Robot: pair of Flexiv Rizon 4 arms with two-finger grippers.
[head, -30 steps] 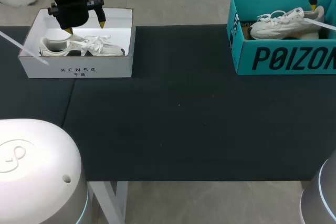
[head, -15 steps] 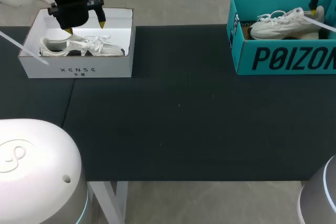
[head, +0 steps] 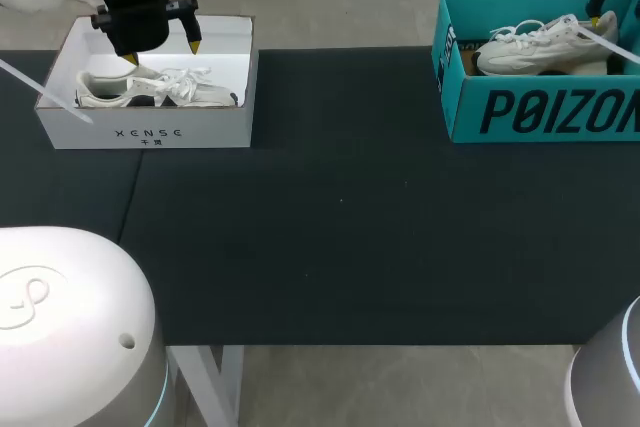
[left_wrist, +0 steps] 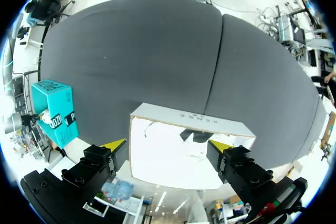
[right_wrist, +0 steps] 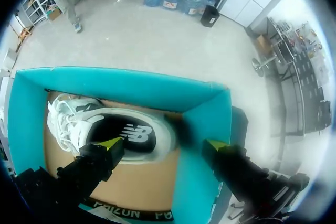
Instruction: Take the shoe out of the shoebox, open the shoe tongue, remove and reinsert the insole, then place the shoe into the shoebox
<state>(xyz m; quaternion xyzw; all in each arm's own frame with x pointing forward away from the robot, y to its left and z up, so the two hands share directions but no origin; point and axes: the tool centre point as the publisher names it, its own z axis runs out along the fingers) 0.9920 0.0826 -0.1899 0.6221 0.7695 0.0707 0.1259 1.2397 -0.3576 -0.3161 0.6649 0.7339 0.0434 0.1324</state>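
A white sneaker (head: 155, 89) lies in the white shoebox (head: 150, 135) at the table's back left. My left gripper (head: 162, 51) hangs open just above it, its fingers spread over the box (left_wrist: 157, 169) in the left wrist view. A second white sneaker (head: 545, 47) with a dark insole (right_wrist: 128, 132) lies in the teal shoebox (head: 540, 112) at the back right. My right gripper (right_wrist: 164, 144) hovers open above that shoe's heel end, touching nothing. In the head view only one of its yellow fingertips (head: 596, 19) shows, over the shoe.
The black table mat (head: 340, 227) stretches between the two boxes with nothing on it. The teal box (left_wrist: 55, 111) also shows far off in the left wrist view. My arms' white bases (head: 70, 327) sit at the near corners.
My right gripper has moved a little lower and sideways. Both arms still hover over their boxes, and the fingers stay apart.
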